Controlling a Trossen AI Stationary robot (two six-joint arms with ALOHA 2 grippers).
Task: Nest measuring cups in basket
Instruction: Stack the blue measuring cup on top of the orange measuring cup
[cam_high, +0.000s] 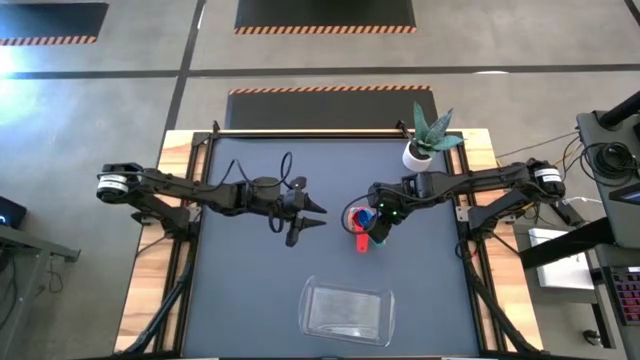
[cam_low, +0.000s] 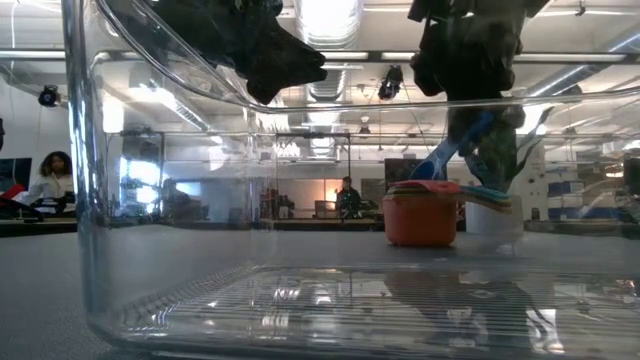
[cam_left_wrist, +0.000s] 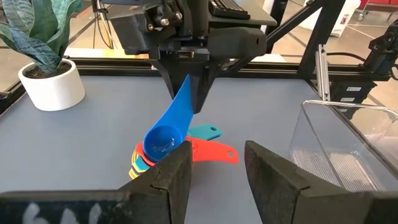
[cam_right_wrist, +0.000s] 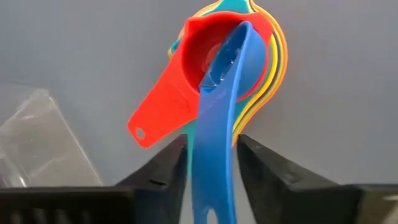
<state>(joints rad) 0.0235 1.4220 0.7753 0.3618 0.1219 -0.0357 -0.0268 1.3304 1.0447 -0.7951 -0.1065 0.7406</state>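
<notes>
A nested stack of measuring cups (cam_high: 357, 222) stands on the dark mat right of centre, the red cup (cam_right_wrist: 208, 53) showing in it and its red handle (cam_left_wrist: 211, 153) sticking out. My right gripper (cam_high: 381, 232) hovers over the stack, shut on the blue cup (cam_left_wrist: 163, 138). The blue bowl is down at the red cup's mouth; whether it rests there I cannot tell. My left gripper (cam_high: 312, 217) waits open at mid-table, left of the stack, touching nothing. The clear basket (cam_high: 347, 310) sits near the front edge, with nothing in it. My right gripper pinches the blue cup's flat handle (cam_right_wrist: 211, 155) between its two fingers (cam_right_wrist: 163, 167), near the handle's free end. The fingers come from above, slanting down, and lie along the handle. The cup hangs tilted below them, bowl (cam_left_wrist: 160, 140) lowest, over the stack.
A small white pot with a green plant (cam_high: 421, 150) stands at the far right of the mat, close behind my right arm. Black frame rails border the mat. Open mat lies between the stack and the basket (cam_low: 300, 300).
</notes>
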